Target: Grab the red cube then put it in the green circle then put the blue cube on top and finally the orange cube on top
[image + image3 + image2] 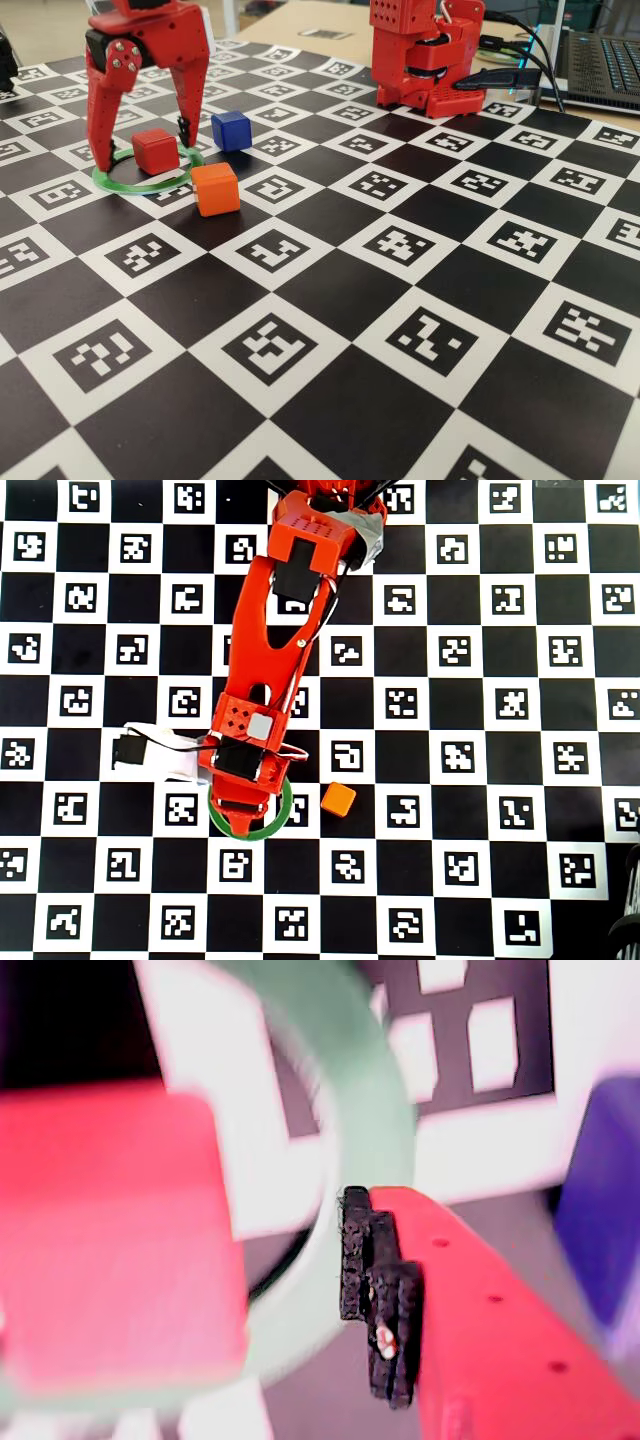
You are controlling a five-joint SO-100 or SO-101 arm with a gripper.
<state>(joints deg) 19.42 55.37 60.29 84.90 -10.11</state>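
Tool (143, 150) spread wide, straddling the red cube (155, 150) without touching it in the fixed view. One finger stands at the cube's 9 o'clock, tip down near the green circle (120, 185); the other finger's tip is at the cube's 2 o'clock, close by the ring's far arc. Nothing is pinched.

Red cube sits on the table (330, 300) inside the green circle, flat, clear of the ring as far as the fixed view shows.

Blue cube (231, 130) is outside the circle at the red cube's 2 to 3 o'clock, near but apart. Orange cube (215, 189) is at the red cube's 4 o'clock, just beside the ring's outer edge; contact cannot be told.

Wrist view, blurred: red cube (115, 1240) at 9 o'clock, ring (370, 1090) curving behind it, one padded finger (385, 1290) at 5 o'clock, blue cube (600, 1210) at 3 o'clock.

Overhead view: the arm hides the red and blue cubes; ring (284, 815) partly shows, orange cube (338, 799) at its 3 o'clock.
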